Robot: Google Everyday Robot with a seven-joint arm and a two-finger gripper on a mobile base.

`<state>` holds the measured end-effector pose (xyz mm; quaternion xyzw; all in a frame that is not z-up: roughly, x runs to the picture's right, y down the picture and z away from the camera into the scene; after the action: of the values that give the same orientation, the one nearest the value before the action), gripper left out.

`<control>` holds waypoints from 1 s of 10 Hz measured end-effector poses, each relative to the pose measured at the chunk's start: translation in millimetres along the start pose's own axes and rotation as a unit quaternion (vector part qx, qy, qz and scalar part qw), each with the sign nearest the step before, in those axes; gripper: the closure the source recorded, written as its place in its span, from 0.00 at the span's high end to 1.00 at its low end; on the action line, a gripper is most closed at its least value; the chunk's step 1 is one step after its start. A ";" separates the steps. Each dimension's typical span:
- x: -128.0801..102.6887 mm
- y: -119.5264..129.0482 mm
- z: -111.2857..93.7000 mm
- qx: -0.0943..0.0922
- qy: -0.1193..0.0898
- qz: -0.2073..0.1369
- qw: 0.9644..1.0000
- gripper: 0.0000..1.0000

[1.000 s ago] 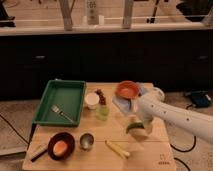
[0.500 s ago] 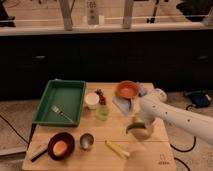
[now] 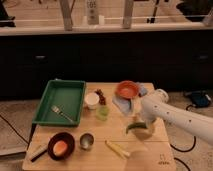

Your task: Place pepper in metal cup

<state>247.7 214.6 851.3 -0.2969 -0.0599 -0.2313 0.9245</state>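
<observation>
The dark-green pepper [image 3: 135, 127] lies curved on the wooden table [image 3: 165, 156], right of centre. My gripper [image 3: 144, 129] hangs at the end of the white arm that comes in from the right. It sits right at the pepper's right end, open, low over the tabletop. Whether the fingers touch the pepper I cannot tell. The metal cup [image 3: 86, 141] stands upright near the front left, well to the left of the pepper and beside a dark bowl [image 3: 70, 138].
A green tray [image 3: 65, 83] with a fork [image 3: 61, 113] fills the left. A white cup [image 3: 92, 100] and a light-green cup [image 3: 103, 113] stand mid-table. An orange bowl [image 3: 127, 90] rests on a blue cloth [image 3: 121, 104]. A pale yellow stick vegetable [image 3: 116, 148] lies near the front.
The arm has shifted only slightly over the pepper. The pepper and the other things stay where they were.
</observation>
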 end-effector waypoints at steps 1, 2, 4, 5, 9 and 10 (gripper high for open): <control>1.1 -0.3 0.5 0.001 -0.001 0.000 1.000 0.77; 2.4 -0.5 1.2 0.002 -0.002 -0.002 1.000 0.76; 3.7 -0.5 1.6 0.002 -0.004 -0.005 1.000 0.65; 5.0 -0.6 2.0 0.003 -0.004 -0.007 1.000 0.60; 11.1 1.4 -6.6 0.007 -0.004 -0.008 1.000 0.26; 10.9 2.2 -9.7 0.006 -0.004 -0.010 1.000 0.18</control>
<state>258.2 206.3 844.9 -0.2916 -0.0676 -0.2389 0.9238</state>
